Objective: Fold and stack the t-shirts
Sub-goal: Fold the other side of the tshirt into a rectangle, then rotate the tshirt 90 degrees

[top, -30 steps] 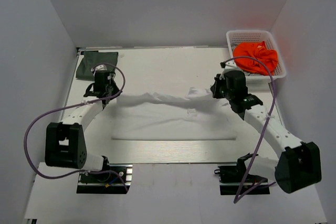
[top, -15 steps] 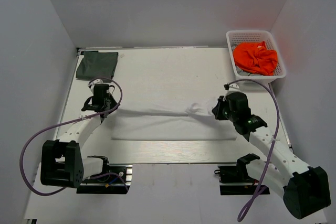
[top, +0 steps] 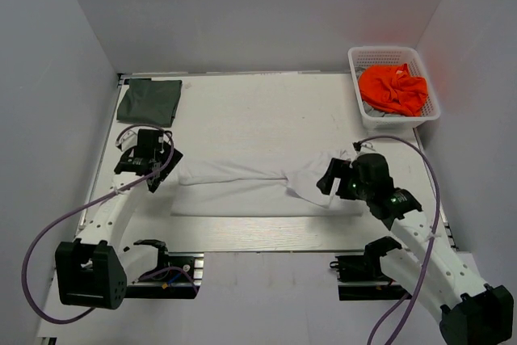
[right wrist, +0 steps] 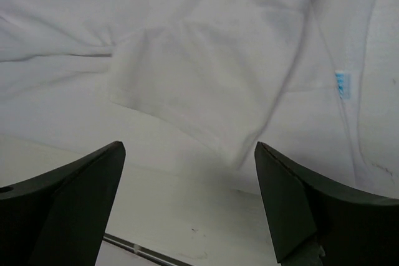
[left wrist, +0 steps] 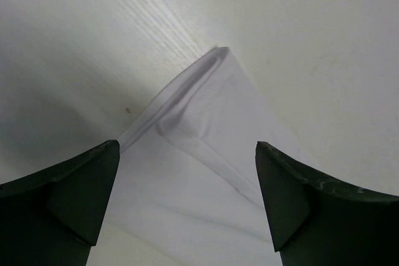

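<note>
The white t-shirt (top: 242,187) lies on the table as a long folded strip, with a sleeve bunched at its right end. Its small blue tag (right wrist: 342,84) shows in the right wrist view. My left gripper (top: 159,174) stands open just off the strip's left end, and the shirt's folded corner (left wrist: 206,172) lies loose between its fingers. My right gripper (top: 327,183) is open over the right end, above the sleeve (right wrist: 199,85), holding nothing. The dark grey-green t-shirt (top: 149,101) lies folded at the back left corner.
A white basket (top: 416,56) holding orange cloth (top: 393,89) stands at the back right. The table's near edge (top: 266,240) runs just below the white strip. Walls close in the left, right and back sides.
Both grippers carried the white shirt's lifted edge toward the near side, then opened and let it go. The shirt now lies flat as a narrower strip.
</note>
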Controlling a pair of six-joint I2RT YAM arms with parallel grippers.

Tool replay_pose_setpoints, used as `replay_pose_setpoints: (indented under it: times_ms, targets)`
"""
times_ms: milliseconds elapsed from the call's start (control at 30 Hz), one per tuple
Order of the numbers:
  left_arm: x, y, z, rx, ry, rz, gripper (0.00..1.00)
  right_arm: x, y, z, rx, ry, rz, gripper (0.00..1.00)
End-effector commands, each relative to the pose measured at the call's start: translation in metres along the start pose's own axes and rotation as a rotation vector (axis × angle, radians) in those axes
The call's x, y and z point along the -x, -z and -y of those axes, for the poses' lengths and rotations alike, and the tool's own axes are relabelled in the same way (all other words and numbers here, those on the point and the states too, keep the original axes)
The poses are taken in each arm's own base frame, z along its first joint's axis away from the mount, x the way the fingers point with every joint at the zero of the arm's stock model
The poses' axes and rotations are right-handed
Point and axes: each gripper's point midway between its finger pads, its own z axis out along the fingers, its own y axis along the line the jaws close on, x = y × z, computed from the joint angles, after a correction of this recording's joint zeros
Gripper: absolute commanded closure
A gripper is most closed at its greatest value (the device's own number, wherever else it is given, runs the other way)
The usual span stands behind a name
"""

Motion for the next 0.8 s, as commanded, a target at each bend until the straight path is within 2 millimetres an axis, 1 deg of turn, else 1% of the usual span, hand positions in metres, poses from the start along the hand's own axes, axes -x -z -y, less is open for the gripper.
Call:
replay_pose_setpoints:
  times_ms: [0,33,67,100,133,167,200,233,267,300,333,367,400,433,467,533,567,600,633,667,700,733,767]
  targets:
    - [0.011,0.012,0.044,-0.197,-0.008,0.006,0.00,0.038,0.000,-0.041,0.165,0.073,0.081,0.10]
    - [0.007,0.009,0.051,-0.225,-0.028,-0.016,0.00,0.047,-0.006,-0.060,0.252,0.083,0.090,0.10]
    - [0.004,0.007,0.058,-0.256,-0.050,-0.034,0.00,0.048,-0.009,-0.066,0.281,0.086,0.085,0.10]
    - [-0.002,0.007,0.070,-0.310,-0.076,-0.063,0.00,0.038,-0.024,-0.066,0.282,0.074,0.020,0.10]
    - [-0.006,0.005,0.076,-0.336,-0.091,-0.081,0.00,0.048,-0.025,-0.083,0.360,0.085,0.047,0.10]
    - [-0.009,0.003,0.081,-0.357,-0.105,-0.096,0.00,0.043,-0.027,-0.093,0.411,0.078,0.016,0.10]
    - [-0.018,-0.004,0.084,-0.366,-0.113,-0.144,0.00,0.039,-0.039,-0.098,0.435,0.068,-0.017,0.10]
    - [-0.022,-0.005,0.092,-0.399,-0.136,-0.154,0.00,0.040,-0.043,-0.102,0.453,0.067,-0.016,0.10]
    - [-0.026,-0.009,0.094,-0.402,-0.139,-0.171,0.00,0.036,-0.045,-0.105,0.457,0.069,-0.027,0.10]
    - [-0.038,-0.015,0.093,-0.394,-0.168,-0.213,0.00,0.028,-0.055,-0.100,0.429,0.058,-0.062,0.10]
    - [-0.038,-0.018,0.094,-0.394,-0.169,-0.213,0.00,0.023,-0.059,-0.098,0.416,0.059,-0.076,0.10]
    - [-0.045,-0.022,0.087,-0.367,-0.173,-0.236,0.00,0.016,-0.065,-0.086,0.358,0.042,-0.086,0.10]
    - [-0.049,-0.027,0.082,-0.344,-0.181,-0.235,0.00,0.009,-0.070,-0.080,0.327,0.028,-0.108,0.10]
    - [-0.057,-0.034,0.070,-0.303,-0.195,-0.252,0.00,0.006,-0.072,-0.076,0.305,0.021,-0.117,0.10]
    - [-0.057,-0.038,0.061,-0.265,-0.198,-0.241,0.00,-0.006,-0.077,-0.060,0.234,0.003,-0.138,0.10]
    - [-0.065,-0.046,0.041,-0.184,-0.186,-0.253,0.00,-0.013,-0.079,-0.047,0.172,-0.027,-0.148,0.10]
    - [-0.063,-0.054,0.030,-0.118,-0.183,-0.233,0.00,-0.019,-0.079,-0.041,0.149,-0.039,-0.161,0.10]
    - [-0.064,-0.057,0.022,-0.076,-0.181,-0.228,0.00,-0.027,-0.080,-0.029,0.090,-0.055,-0.181,0.10]
    - [-0.063,-0.060,0.004,0.017,-0.175,-0.216,0.00,-0.033,-0.079,-0.017,0.025,-0.083,-0.196,0.10]
    - [-0.064,-0.062,-0.007,0.070,-0.176,-0.211,0.00,-0.037,-0.079,-0.011,-0.007,-0.107,-0.205,0.10]
    - [-0.061,-0.062,-0.012,0.109,-0.175,-0.201,0.00,-0.045,-0.076,0.006,-0.095,-0.116,-0.222,0.10]
    - [-0.061,-0.064,-0.021,0.150,-0.176,-0.197,0.00,-0.046,-0.076,0.014,-0.141,-0.131,-0.215,0.10]
    - [-0.063,-0.064,-0.029,0.179,-0.174,-0.196,0.00,-0.051,-0.077,0.020,-0.174,-0.141,-0.232,0.10]
